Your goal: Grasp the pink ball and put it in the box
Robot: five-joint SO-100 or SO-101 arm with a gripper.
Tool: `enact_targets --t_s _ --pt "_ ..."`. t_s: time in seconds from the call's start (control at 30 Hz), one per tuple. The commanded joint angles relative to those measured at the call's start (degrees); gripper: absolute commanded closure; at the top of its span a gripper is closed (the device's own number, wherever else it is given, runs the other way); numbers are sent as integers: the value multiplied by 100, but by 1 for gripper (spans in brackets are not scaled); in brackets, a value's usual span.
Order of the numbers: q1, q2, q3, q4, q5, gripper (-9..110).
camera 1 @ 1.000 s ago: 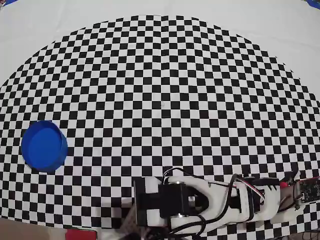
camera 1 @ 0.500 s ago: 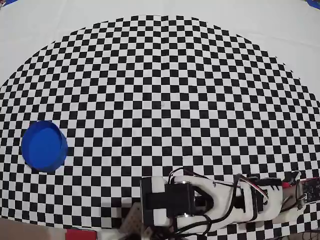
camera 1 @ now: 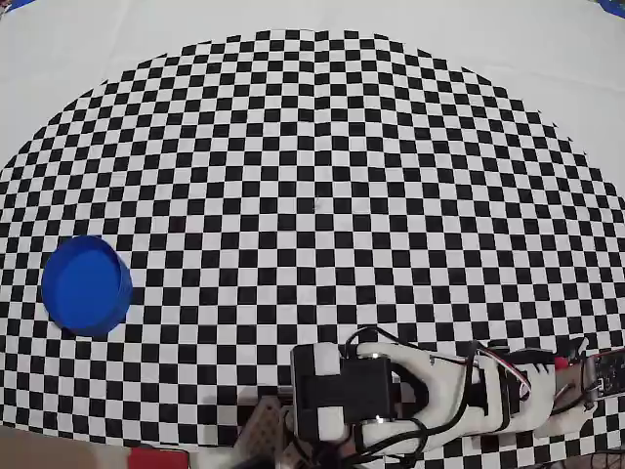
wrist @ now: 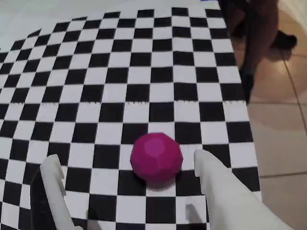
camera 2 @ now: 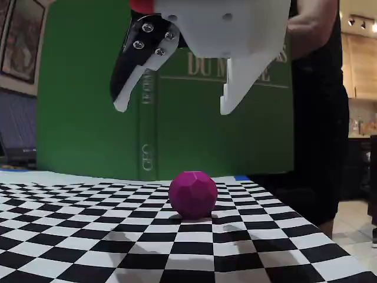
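End effector (camera 2: pixel 171 109) hangs above the ball (camera 2: pixel 193 194), fingers apart, nothing held; ball sits on the table (wrist: pixel 144 72) at lower centre of the wrist view, near the table edge; risk: a finger clips it off-centre and it rolls off; ball has no long axis or heading; box (camera 1: pixel 86 285) sits well apart, left of overhead view.

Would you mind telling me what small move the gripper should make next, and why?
Probably lower straight down. In the fixed view the open gripper hangs well above the pink ball, which rests on the checkered mat; the wrist view shows the ball between the fingers.
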State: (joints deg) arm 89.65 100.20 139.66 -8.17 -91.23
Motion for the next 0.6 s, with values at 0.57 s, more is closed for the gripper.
enact_targets --t_s 0.57 --pt "70 -598 -712 -18 -123 69"
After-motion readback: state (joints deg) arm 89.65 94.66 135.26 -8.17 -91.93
